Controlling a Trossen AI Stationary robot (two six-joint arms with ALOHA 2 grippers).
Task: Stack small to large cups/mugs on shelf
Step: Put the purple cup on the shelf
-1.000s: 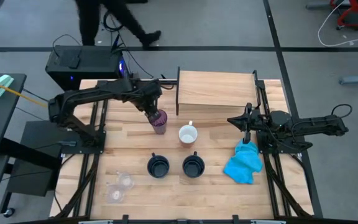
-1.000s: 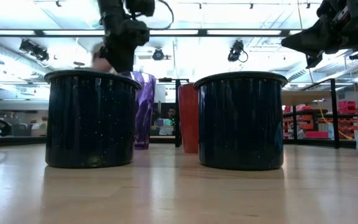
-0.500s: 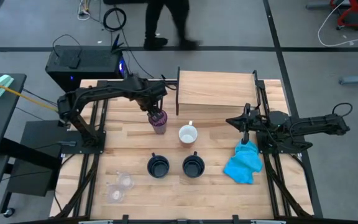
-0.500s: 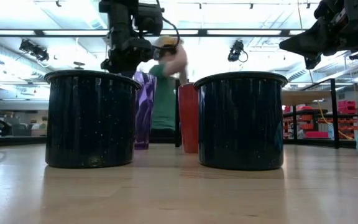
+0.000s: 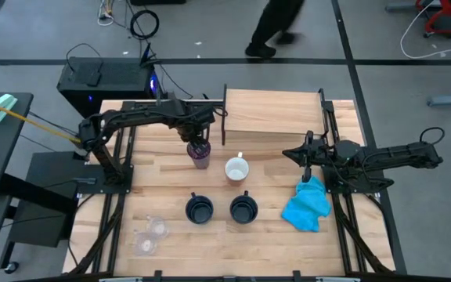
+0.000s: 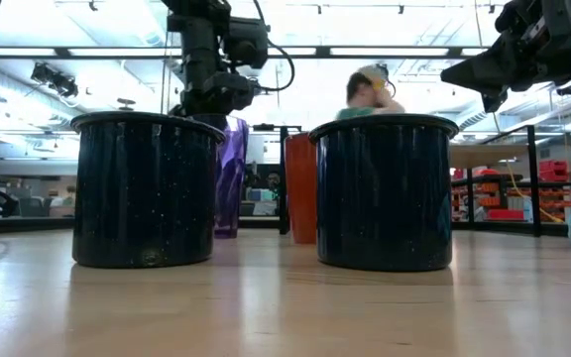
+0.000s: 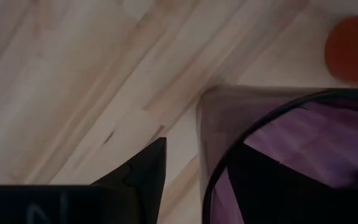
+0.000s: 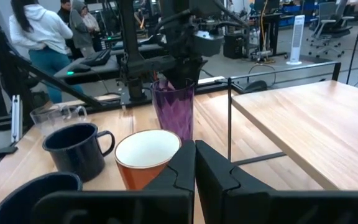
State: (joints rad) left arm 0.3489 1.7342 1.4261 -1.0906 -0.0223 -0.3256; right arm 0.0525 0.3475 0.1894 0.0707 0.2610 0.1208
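- Beside the shelf (image 5: 272, 113), the left pincer (image 5: 198, 142) sits at the rim of the purple tumbler (image 5: 201, 156), which stands upright on the table (image 5: 163, 188) just left of the shelf's black upright.
- Left wrist view shows one dark finger (image 7: 143, 171) outside the tumbler wall and dark finger material seen through the purple plastic inside, so the pincer straddles the rim; whether it is clenched on the wall cannot be told.
- Step in hand, as a judgement: taking hold of the tumbler, the largest piece.
- Next move calls for a firm pinch on the rim, then a lift clear of the upright before crossing onto the shelf.
- Right pincer (image 8: 194, 163) waits clenched on nothing above the table's right side, near the blue cloth (image 5: 305, 205).
- High view alone shows all six pieces: purple tumbler, orange mug (image 5: 236, 169), two navy mugs (image 5: 200, 209), two clear cups (image 5: 151, 235).
- Low view has the navy mugs blocking most else.
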